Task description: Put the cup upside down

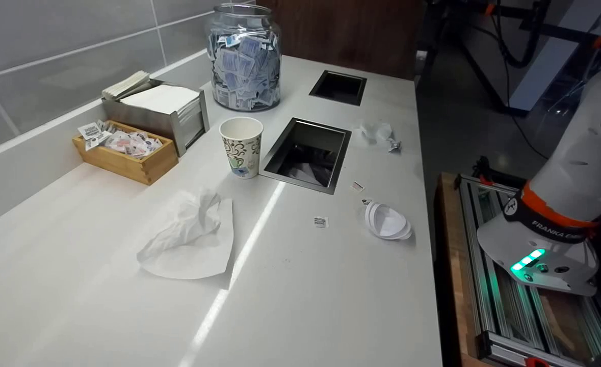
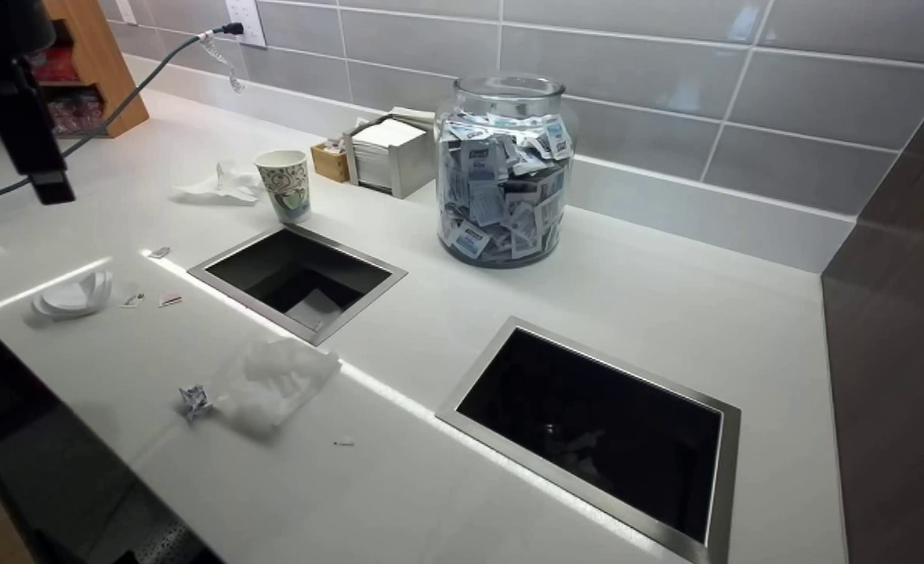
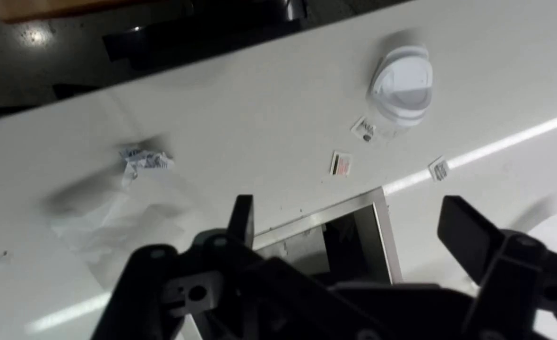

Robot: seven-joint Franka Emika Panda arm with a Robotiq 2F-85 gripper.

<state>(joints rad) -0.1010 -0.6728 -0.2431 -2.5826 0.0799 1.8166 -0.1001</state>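
Note:
The cup (image 1: 243, 148) is a tapered off-white paper cup with a printed pattern. It stands upright on the counter, wide rim up, in both exterior views (image 2: 285, 188), beside a corner of a square opening. It does not show in the wrist view. My gripper (image 3: 348, 208) is open in the wrist view, its fingers wide apart with nothing between them. It hangs above the counter, over the edge of a square opening. In an exterior view, a black part (image 2: 42, 157) hangs at the upper left; I cannot tell whether it is a finger.
Two metal-rimmed openings (image 1: 300, 185) (image 2: 728, 470) are cut into the counter. A glass jar of packets (image 1: 246, 66), a napkin holder (image 1: 193, 122) and a wooden box (image 1: 127, 165) line the wall. Crumpled paper (image 1: 193, 244), white lids (image 1: 388, 224) and a clear wrapper (image 2: 277, 376) lie around.

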